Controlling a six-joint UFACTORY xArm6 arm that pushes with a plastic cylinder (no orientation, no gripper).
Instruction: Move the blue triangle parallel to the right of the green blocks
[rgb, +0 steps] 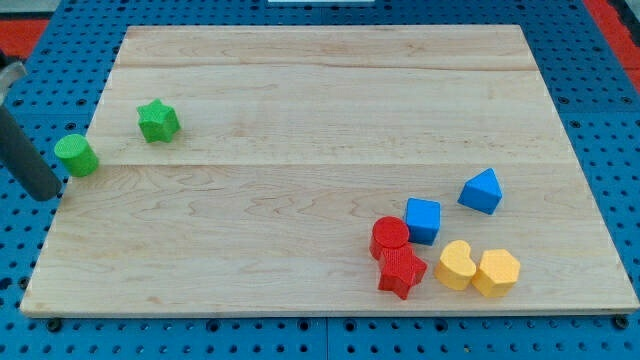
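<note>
The blue triangle (482, 190) lies at the board's lower right, just right of and above a blue cube (423, 220). The green blocks are at the view's left: a green star (158, 122) and a green cylinder (76, 155) at the board's left edge. My rod enters from the left edge of the view, and my tip (47, 193) rests at the board's left edge, just below and left of the green cylinder, far from the blue triangle.
A red cylinder (390, 238) and a red star (401, 270) sit left of and below the blue cube. A yellow heart (457, 265) and a yellow hexagon (496, 272) lie near the bottom right. The wooden board (320, 90) sits on a blue pegboard.
</note>
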